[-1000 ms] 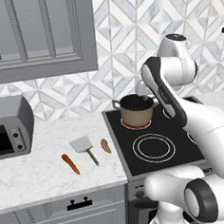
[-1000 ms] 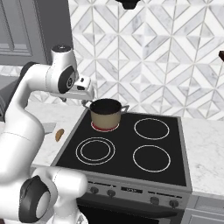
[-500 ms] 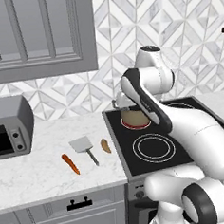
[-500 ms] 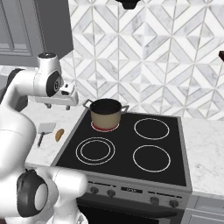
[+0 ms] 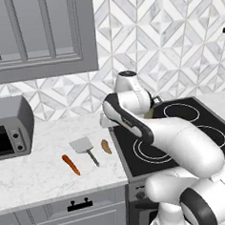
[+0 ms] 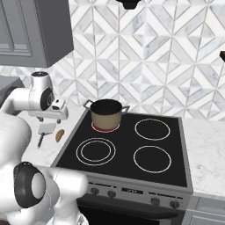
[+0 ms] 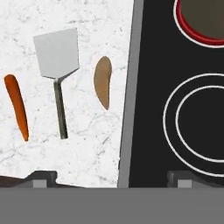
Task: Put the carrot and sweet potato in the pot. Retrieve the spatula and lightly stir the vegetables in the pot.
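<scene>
Pincer (image 7: 109, 177) spread wide, empty, above sweet potato (image 7: 103, 82) just beside stove edge (image 7: 127, 131); spatula (image 7: 57, 72), carrot (image 7: 16, 106) apart.

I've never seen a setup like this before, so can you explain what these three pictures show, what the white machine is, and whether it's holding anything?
This is a computer-rendered kitchen. The white machine is a robot arm on a driving base. Two pictures come from cameras on the base, behind the arm on either side. The third comes from a camera on its hand, looking down at the counter.

On the marble counter lie a carrot, a spatula and a sweet potato, left to right in the hand view, none touching. Beside them is a black stovetop, with a pot on its back burner.

The gripper hovers above the counter; its fingers are spread apart and hold nothing.
</scene>
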Robot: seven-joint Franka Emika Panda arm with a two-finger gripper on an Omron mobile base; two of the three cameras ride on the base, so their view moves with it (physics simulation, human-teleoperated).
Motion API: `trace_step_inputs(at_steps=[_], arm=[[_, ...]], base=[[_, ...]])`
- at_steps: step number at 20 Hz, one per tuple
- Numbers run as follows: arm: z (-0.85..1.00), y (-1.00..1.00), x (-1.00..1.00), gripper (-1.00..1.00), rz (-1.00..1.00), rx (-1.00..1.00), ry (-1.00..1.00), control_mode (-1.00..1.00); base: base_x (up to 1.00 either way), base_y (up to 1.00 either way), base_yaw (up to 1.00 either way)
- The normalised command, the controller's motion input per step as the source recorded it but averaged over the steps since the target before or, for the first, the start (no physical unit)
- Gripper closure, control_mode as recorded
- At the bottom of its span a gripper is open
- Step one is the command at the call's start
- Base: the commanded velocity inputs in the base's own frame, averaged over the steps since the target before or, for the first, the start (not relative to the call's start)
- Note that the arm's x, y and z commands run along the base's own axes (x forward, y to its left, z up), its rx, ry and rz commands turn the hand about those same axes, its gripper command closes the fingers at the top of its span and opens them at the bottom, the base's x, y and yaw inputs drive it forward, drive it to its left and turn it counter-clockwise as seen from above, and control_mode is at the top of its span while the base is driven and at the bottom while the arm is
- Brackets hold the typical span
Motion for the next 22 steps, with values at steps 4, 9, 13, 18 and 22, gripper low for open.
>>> trace_step_inputs(at_steps=[4,9,13,18,22], arm=[[-0.24,0.0,0.14,-1.0,-0.01,-0.09,0.03,-1.0],[-0.47,0.04,0.49,-1.0,0.0,-0.08,0.01,-1.0],[-0.44,0.02,0.49,-1.0,0.0,0.0,0.07,-1.0],[-0.39,0.16,0.37,-1.0,0.0,0.0,0.09,-1.0],[-0.41,0.2,0.14,-1.0,0.0,0.0,0.08,-1.0]], base=[[0.0,0.0,0.0],[0.0,0.0,0.0],[0.0,0.0,0.0],[0.0,0.0,0.0],[0.0,0.0,0.0]])
